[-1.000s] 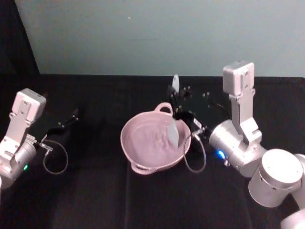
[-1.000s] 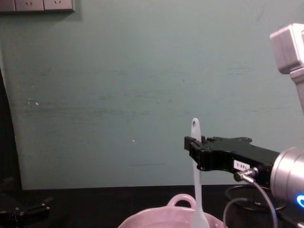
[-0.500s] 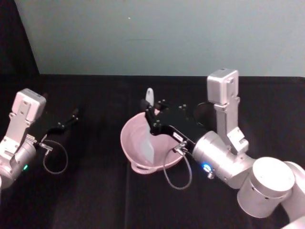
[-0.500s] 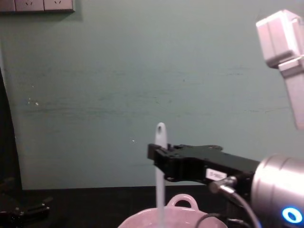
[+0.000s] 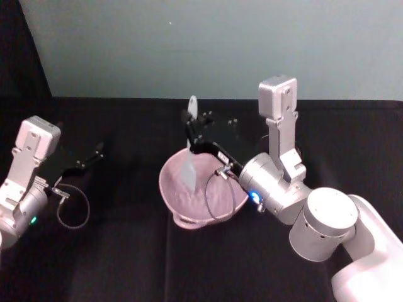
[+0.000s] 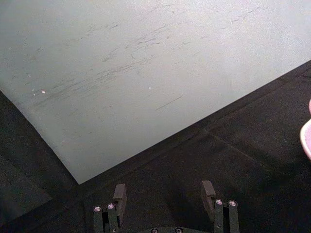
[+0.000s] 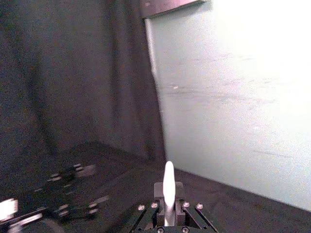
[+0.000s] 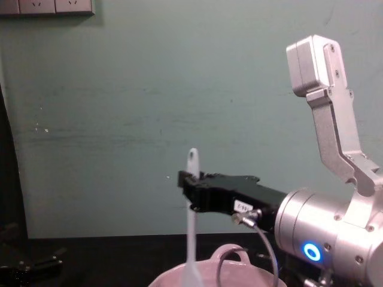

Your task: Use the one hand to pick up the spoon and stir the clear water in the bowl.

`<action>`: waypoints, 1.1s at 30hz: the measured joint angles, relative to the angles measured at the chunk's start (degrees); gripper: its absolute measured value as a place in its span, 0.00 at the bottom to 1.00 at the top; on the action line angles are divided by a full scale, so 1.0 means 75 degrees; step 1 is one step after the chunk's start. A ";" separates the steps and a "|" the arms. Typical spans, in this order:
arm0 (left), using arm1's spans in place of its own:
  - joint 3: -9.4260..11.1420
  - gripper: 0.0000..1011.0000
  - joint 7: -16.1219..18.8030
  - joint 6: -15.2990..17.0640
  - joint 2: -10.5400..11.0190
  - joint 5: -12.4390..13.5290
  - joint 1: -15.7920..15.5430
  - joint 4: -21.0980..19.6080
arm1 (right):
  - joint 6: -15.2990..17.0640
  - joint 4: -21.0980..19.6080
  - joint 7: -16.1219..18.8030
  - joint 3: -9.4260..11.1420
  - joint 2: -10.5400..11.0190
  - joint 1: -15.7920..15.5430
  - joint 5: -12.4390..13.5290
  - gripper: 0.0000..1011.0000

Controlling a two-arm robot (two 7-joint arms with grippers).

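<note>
The slim white plastic spoon [image 5: 188, 171] was held upright, pinched tight near the top of its long handle by the black fingers of the right gripper [image 5: 191, 130]. Its flat paddle end reached down below the gripper into the wide, shiny pink bowl [image 5: 166, 186]. A thin cable [image 5: 205, 196] was looped from the round silver wrist [image 5: 267, 182] behind the gripper, hanging over the bowl, and well off to the side the left gripper [image 5: 96, 155] was parked over the black cloth [image 5: 126, 251] with its fingers spread apart.

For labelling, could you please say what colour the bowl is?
The wide glossy bowl is pale pink; head view.
</note>
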 joint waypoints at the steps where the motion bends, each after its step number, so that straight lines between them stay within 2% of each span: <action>1: 0.0000 1.00 0.0000 0.0000 0.0000 0.0000 0.0000 0.0000 | -0.0087 0.0170 -0.0085 0.0057 -0.0052 0.0112 -0.0066 0.12; 5: 0.0000 1.00 0.0000 0.0000 0.0000 0.0000 0.0000 0.0000 | -0.0246 0.0486 -0.0302 0.0212 -0.0127 0.0335 -0.0253 0.12; 9: 0.0000 1.00 0.0000 0.0000 0.0000 0.0000 0.0000 0.0000 | -0.0283 0.0567 -0.0641 0.0365 -0.0107 0.0378 -0.0609 0.12; 10: 0.0000 1.00 0.0000 0.0000 0.0000 0.0000 0.0000 0.0000 | -0.0283 0.0567 -0.0641 0.0365 -0.0107 0.0378 -0.0609 0.12; 13: 0.0000 1.00 0.0000 0.0000 0.0000 0.0000 0.0000 0.0000 | -0.0223 0.0398 -0.0806 0.0497 0.0011 0.0220 -0.0838 0.12; 16: 0.0000 1.00 0.0000 0.0000 0.0000 0.0000 0.0000 0.0000 | -0.0115 0.0103 -0.0787 0.0621 0.0154 0.0000 -0.0869 0.12; 22: 0.0000 1.00 0.0000 0.0000 0.0000 0.0000 0.0000 0.0000 | 0.0114 -0.0565 -0.0486 0.0793 0.0401 -0.0497 -0.0753 0.12; 26: 0.0000 1.00 0.0000 0.0000 0.0000 0.0000 0.0000 0.0000 | 0.0315 -0.1271 -0.0116 0.0870 0.0605 -0.1030 -0.0405 0.12; 29: 0.0000 1.00 0.0000 0.0000 0.0000 0.0000 0.0000 0.0000 | 0.0367 -0.1525 0.0022 0.0849 0.0674 -0.1230 -0.0251 0.12; 33: 0.0001 1.00 0.0000 0.0000 0.0000 0.0000 0.0000 0.0000 | 0.0476 -0.1866 0.0219 0.0651 0.0756 -0.1473 -0.0028 0.12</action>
